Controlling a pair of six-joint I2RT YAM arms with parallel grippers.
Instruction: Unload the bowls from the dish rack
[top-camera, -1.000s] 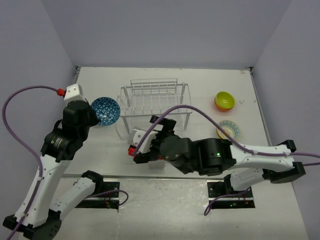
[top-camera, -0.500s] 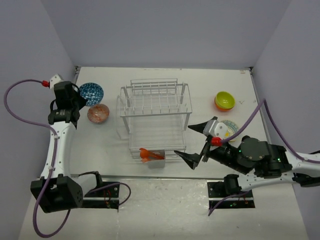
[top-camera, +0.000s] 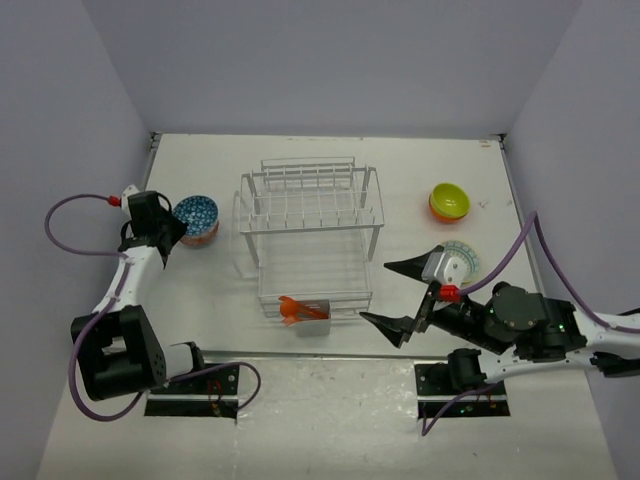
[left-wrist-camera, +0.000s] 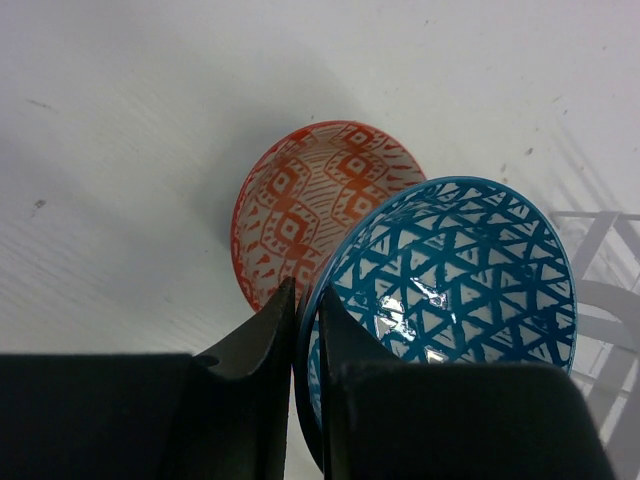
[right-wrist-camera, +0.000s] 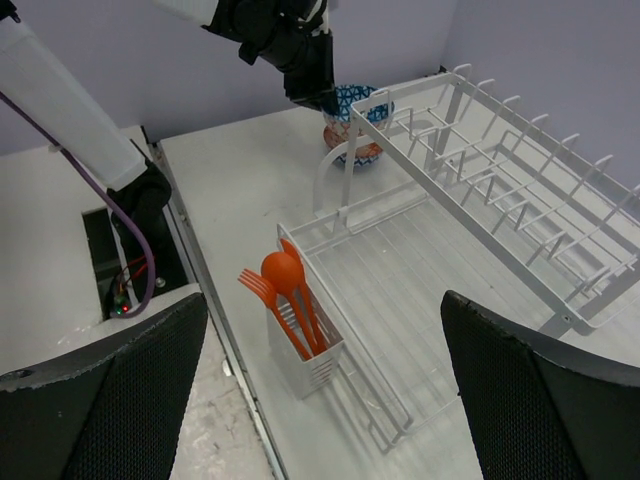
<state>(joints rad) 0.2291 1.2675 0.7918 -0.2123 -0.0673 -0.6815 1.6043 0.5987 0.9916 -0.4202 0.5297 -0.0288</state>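
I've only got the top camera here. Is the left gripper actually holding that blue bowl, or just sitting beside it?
Observer: Holding it. The left wrist camera shows the left gripper shut on the blue bowl at its rim, one finger inside, one outside.
Operator: What's under it?
Observer: A red-patterned bowl, upright on the table. The blue bowl is tilted across part of it; I can't tell whether they touch.
Operator: Any bowls in the rack?
Observer: None. From the side, the right wrist camera shows both tiers of the rack without bowls, just orange utensils in the front holder.
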